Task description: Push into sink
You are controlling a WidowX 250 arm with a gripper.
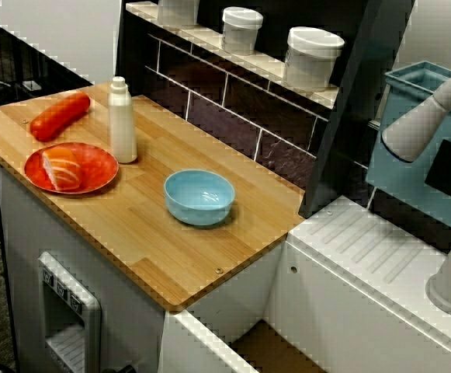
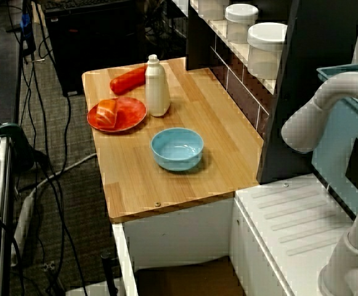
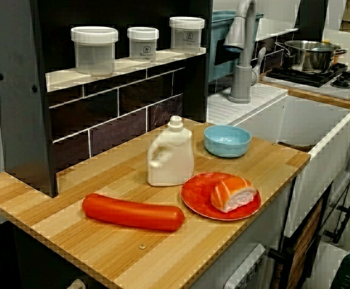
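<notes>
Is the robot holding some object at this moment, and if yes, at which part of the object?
This cannot be told: the tool is not in any view. The blue bowl sits free on the wooden counter, near the sink, and nothing touches it.

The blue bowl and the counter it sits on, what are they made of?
The blue bowl looks like smooth plastic, maybe glazed ceramic: even pale blue with a soft sheen and no pattern. The counter looks like wood, probably bamboo or laminate: light strips with grain lines and a screw near its front edge.
</notes>
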